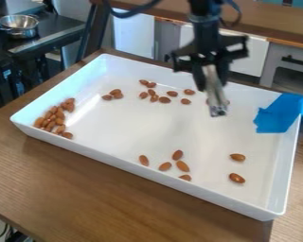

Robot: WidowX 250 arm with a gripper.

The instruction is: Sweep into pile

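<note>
Pincer (211,78) clamped on a pale tool (215,94) above the tray (135,137), almonds (59,121) bunched by its left corner!

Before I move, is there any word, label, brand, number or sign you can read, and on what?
None that can be read.
White tray: no text seen on the sides in view.
Blue tape: no marking seen.
Pale tool in the end effector: too blurred to tell.
Metal pot: too small to tell.
</note>
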